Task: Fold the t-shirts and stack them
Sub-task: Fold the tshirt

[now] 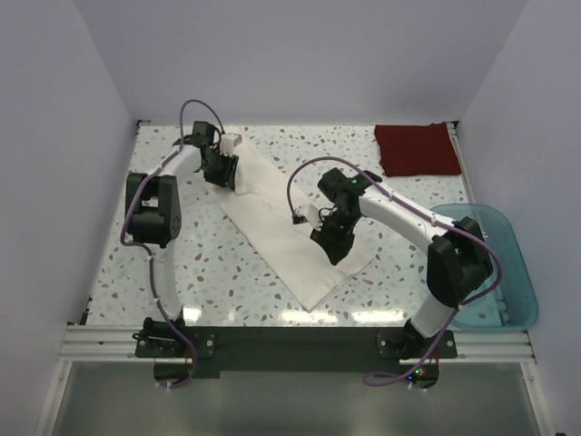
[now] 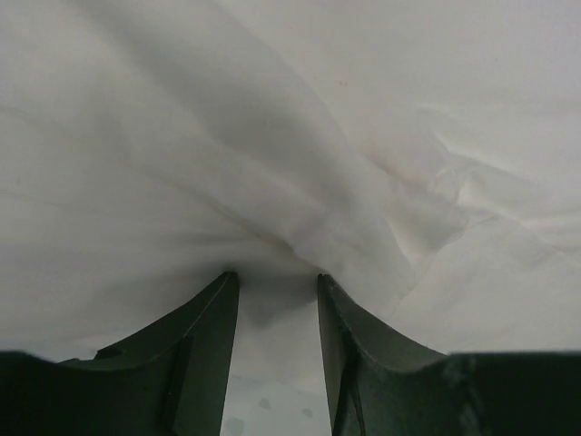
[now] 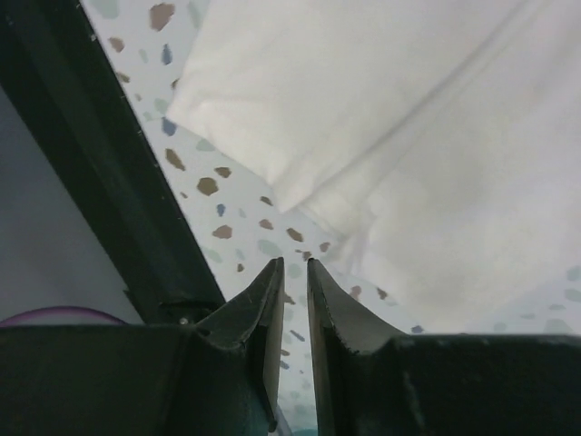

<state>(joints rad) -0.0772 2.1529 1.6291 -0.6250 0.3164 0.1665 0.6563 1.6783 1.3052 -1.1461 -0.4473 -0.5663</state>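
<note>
Top external: the white t-shirt (image 1: pixel 281 238) lies diagonally across the worktop (image 1: pixel 204 263), with the red t-shirt (image 1: pixel 416 148) folded at the far right. The left end effector (image 1: pixel 224 171) is open, tips in bunched white cloth, while the right end effector (image 1: pixel 332 238) is barely open and empty.

— What sort of place is it?

— A robot lab, a test cell by the look of it. Two arms (image 1: pixel 154 213) are bolted side by side to a metal rail (image 1: pixel 290 338) at the near edge of a table (image 1: pixel 213 268).

— Could it be a workshop?

— Hardly. Plain white walls (image 1: pixel 300 54) box the table in on three sides, like a booth, and its top is one speckled sheet.

— Anything else?

— Purple cables (image 1: pixel 201 106) loop in the open from each arm down to its base, and a teal bin (image 1: pixel 519 304) sits at the right edge.
</note>
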